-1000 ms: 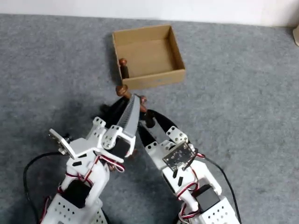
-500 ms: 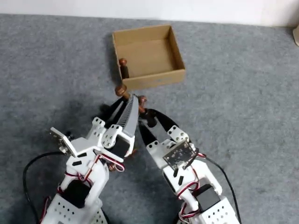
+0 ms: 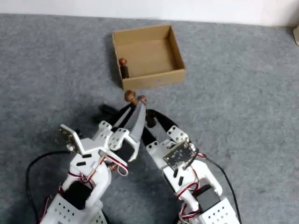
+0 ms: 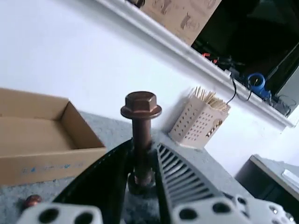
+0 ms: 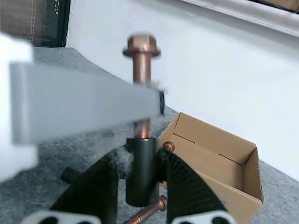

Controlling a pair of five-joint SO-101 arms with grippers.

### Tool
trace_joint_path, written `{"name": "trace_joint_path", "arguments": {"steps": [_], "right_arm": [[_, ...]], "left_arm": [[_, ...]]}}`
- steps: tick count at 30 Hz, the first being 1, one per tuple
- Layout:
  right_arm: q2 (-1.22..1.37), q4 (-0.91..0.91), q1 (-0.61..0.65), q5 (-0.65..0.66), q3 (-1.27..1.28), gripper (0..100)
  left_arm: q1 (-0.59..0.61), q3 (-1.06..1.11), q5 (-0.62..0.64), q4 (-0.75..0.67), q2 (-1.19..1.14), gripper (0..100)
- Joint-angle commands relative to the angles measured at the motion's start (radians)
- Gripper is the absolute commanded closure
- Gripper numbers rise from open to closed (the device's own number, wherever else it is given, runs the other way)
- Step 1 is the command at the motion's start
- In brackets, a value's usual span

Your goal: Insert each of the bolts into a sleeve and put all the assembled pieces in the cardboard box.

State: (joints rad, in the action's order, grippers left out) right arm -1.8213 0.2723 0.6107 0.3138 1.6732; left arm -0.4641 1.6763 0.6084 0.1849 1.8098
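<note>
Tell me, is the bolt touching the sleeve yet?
Touching. The right wrist view shows the tip of the bolt sitting in the mouth of the sleeve, with no gap between them.

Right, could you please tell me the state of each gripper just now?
Left gripper: shut on the copper bolt, held upright by its shank.
Right gripper: shut on the black sleeve, upright under that bolt.

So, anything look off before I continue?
Nothing stands out. The bolt stands upright in the left gripper, its tip at the mouth of the sleeve held upright by the right gripper. A spare bolt lies flat nearby.
</note>
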Motion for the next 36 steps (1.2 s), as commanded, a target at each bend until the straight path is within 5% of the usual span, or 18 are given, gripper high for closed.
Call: {"name": "trace_joint_path", "arguments": {"steps": [1,7,14,21,29,36], "right_arm": [[-0.018,0.001,-0.021,-0.003,0.097,99.4],[-0.018,0.001,-0.021,-0.003,0.097,99.4],[-0.018,0.001,-0.019,-0.003,0.097,99.4],[-0.018,0.001,-0.019,-0.003,0.097,99.4],[-0.018,-0.002,-0.019,-0.003,0.099,99.4],[-0.018,-0.002,-0.018,-0.003,0.101,99.4]], "left_arm": [[-0.019,0.019,-0.005,0.038,0.015,99],[-0.001,0.018,-0.006,0.048,0.015,97],[-0.036,0.015,-0.120,0.169,0.015,67],[-0.019,0.008,-0.104,0.169,0.015,74],[0.136,-0.101,0.224,0.172,0.016,75],[0.139,-0.104,0.236,0.172,0.016,75]]}}
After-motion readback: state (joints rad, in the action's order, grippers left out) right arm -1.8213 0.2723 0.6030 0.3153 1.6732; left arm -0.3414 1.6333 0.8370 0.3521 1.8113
